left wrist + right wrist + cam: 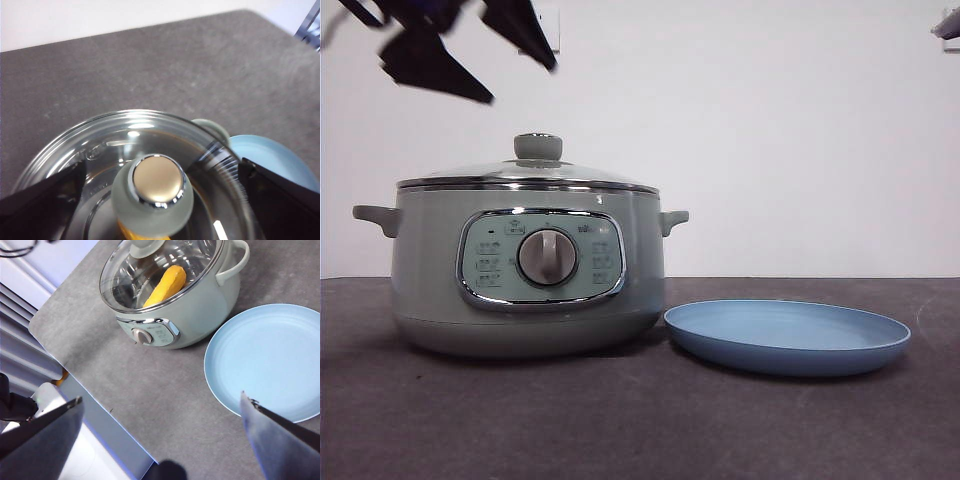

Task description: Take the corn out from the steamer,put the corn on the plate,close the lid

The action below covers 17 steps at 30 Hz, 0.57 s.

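The sage-green steamer (530,270) stands left of centre with the glass lid (530,172) on it. Through the glass, the yellow-orange corn (167,284) lies inside the steamer (190,310). My left gripper (518,82) hangs open above the lid's pale green knob (155,192), its jaws wide on either side and not touching. A bit of corn (131,232) shows under the lid (120,145). The light-blue plate (787,337) sits bare to the right of the pot. High above the table, my right gripper (161,397) is open and holds nothing.
The dark grey table (640,420) carries only the pot and the plate (270,360). A black tip of the waiting right arm (948,25) shows at the top right corner. The table's edge (75,375) drops off near the pot's control panel.
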Each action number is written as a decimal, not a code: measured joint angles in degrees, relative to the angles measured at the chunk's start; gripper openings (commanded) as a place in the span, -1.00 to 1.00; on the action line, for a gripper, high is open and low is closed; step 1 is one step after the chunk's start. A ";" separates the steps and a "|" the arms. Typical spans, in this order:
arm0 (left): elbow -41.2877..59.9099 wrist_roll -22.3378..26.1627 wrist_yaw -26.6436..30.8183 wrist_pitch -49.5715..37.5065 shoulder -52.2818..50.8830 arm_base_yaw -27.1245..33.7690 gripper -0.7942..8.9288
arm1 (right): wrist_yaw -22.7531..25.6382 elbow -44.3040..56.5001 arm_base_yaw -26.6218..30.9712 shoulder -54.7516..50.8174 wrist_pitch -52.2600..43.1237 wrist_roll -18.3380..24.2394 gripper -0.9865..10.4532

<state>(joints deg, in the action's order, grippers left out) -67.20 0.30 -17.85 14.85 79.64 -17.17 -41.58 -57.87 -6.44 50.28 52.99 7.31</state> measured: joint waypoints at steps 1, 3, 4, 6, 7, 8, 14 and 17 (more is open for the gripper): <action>0.00 0.48 1.22 -0.63 1.18 -0.63 0.33 | 0.00 0.00 0.00 0.00 0.00 0.00 0.28; 0.00 1.29 3.19 -1.70 3.02 -1.55 0.33 | 0.00 0.00 0.00 0.00 0.00 0.00 0.28; 0.00 1.66 4.39 -2.56 4.09 -2.01 0.33 | 0.00 0.00 0.00 0.00 0.00 0.00 0.28; 0.00 1.86 5.77 -3.43 5.44 -2.54 0.33 | -0.02 0.00 0.00 0.00 0.00 0.00 0.28; 0.00 1.99 6.45 -3.63 5.99 -2.80 0.33 | 0.00 0.00 0.00 0.00 0.00 0.00 0.28; 0.00 2.10 7.19 -3.76 6.38 -2.99 0.33 | 0.00 0.00 0.00 0.00 0.00 0.00 0.28; 0.00 2.27 8.68 -5.09 8.41 -3.58 0.33 | 0.00 0.00 0.00 0.00 0.00 0.00 0.28; 0.00 2.27 8.72 -5.07 9.64 -3.65 0.32 | 0.00 0.00 0.00 0.00 0.00 0.00 0.28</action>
<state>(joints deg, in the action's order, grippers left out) -67.20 2.57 -9.13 9.78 89.27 -20.82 -41.58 -57.87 -6.44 50.28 52.99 7.31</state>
